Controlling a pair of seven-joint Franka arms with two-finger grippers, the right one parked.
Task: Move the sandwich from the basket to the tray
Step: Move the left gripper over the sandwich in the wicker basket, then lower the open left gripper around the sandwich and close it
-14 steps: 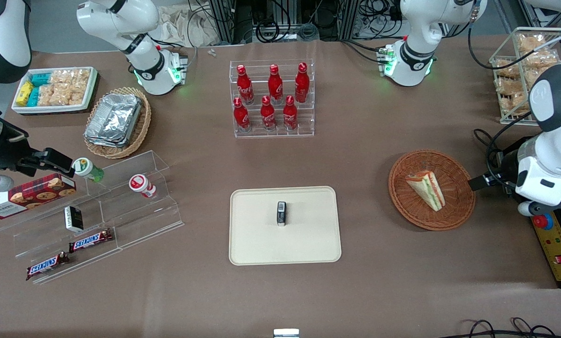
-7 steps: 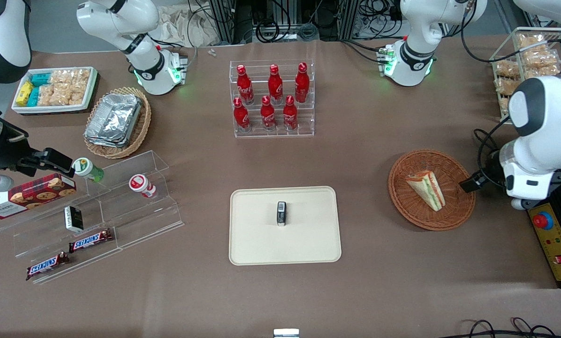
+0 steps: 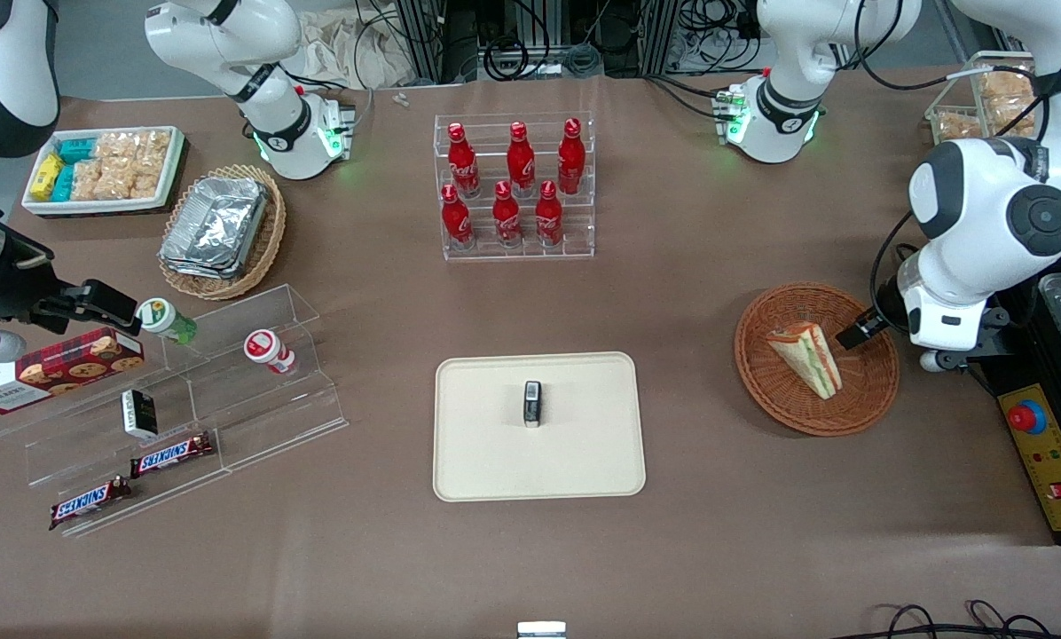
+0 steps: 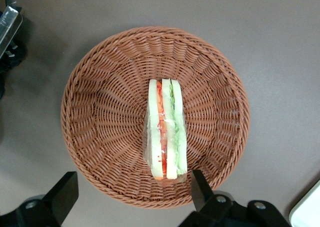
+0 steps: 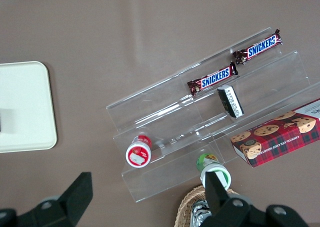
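The sandwich (image 4: pixel 166 134) lies on its side in the middle of the basket (image 4: pixel 100 87), near the working arm's end of the tabletop. The gripper (image 4: pixel 132 194) hangs above the basket with its fingers wide apart and holds nothing. I think the clear wrap is slippery, so the soft wedge may slip or get squashed before it reaches the tray (image 3: pixel 495 461).

Wrapped wedge sandwich (image 4: pixel 166 136) in round wicker basket (image 4: pixel 100 102), beige tray (image 3: pixel 495 461) apart.

Gripper (image 4: pixel 132 199) moved in over basket (image 3: pixel 868 404), nearer sandwich (image 3: pixel 805 357).
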